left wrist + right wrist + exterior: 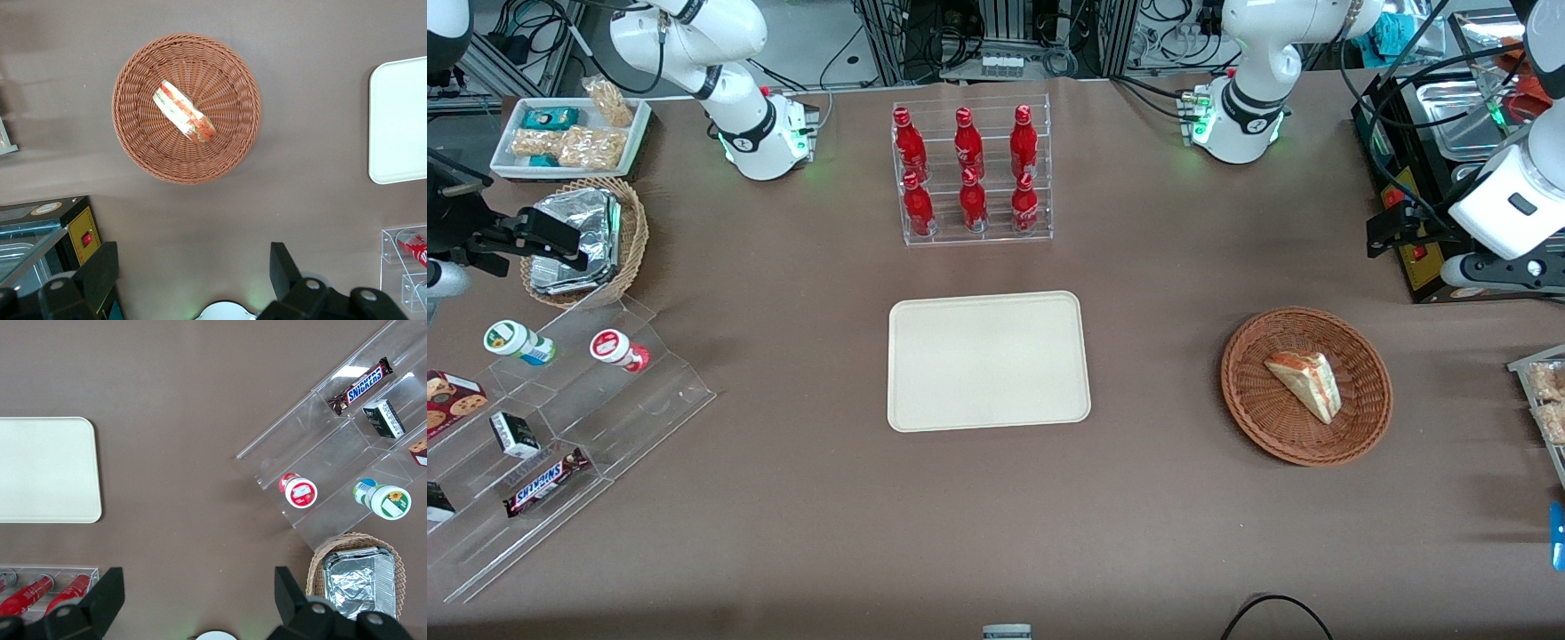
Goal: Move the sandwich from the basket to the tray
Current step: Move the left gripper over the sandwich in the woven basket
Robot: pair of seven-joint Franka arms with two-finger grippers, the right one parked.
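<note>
The sandwich point(1304, 384) is lying on its side inside the basket point(1254, 404), slightly off-centre, with its striped filling edge showing in the wrist view. The basket is sitting on the brown table point(1138, 516) toward the working arm's end. The tray point(987, 362) is lying flat, well apart from the basket, toward the table's middle. The gripper point(193, 270) is hanging high above the table beside the basket, touching nothing, with its fingers point(100, 267) spread wide apart.
</note>
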